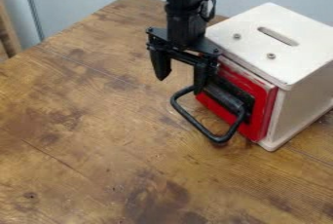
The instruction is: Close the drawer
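The drawer (255, 93) has a red front with a black panel and sits in a small white box (289, 55) on the right of the table. Its red front looks about flush with the box's face. The black looped bar handle (201, 121) hangs out from it toward the table's middle. My gripper (184, 72) points down, just left of the drawer front and above the handle's far end. It is open, with nothing between its fingers (160, 66), and it touches neither the handle nor the drawer.
The wooden table (92, 121) stretches left and toward the camera from the box. The box's top has one slot (270, 36). The table's far edge runs behind the arm, with a pale wall beyond.
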### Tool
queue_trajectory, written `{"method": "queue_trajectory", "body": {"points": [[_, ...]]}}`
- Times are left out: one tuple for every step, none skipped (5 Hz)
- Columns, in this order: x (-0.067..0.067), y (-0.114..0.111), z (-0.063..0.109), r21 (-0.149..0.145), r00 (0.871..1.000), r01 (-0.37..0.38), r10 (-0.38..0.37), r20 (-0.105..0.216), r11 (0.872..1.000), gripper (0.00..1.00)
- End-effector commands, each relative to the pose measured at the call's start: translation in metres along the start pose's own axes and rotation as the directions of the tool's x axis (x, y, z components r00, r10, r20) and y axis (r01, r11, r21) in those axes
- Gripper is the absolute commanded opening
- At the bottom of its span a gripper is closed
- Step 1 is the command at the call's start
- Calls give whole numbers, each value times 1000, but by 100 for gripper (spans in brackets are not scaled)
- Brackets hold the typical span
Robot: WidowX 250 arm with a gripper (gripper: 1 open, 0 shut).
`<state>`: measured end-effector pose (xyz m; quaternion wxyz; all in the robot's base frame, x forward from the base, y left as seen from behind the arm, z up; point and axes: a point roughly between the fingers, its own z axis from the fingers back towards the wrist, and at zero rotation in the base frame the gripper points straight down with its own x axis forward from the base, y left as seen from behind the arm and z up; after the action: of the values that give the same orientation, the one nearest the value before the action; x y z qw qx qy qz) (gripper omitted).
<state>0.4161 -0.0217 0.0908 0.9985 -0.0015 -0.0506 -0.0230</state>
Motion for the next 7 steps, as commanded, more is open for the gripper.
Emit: {"method": "queue_trajectory", "body": {"points": [[8, -14, 25, -7, 996, 52, -51, 70, 999, 100], [5, -5, 26, -6, 997, 42, -42, 69, 999, 100], [1, 4, 25, -5, 997, 33, -32, 72, 999, 100], [-3, -3, 32, -12, 987, 138, -136, 88, 990, 100], [-9, -12, 39, -15, 965, 245, -242, 99, 969, 100], [-15, -7, 56, -12, 969, 231, -229, 91, 973, 100], [-21, 3, 74, -4, 975, 209, -208, 83, 978, 100]]}}
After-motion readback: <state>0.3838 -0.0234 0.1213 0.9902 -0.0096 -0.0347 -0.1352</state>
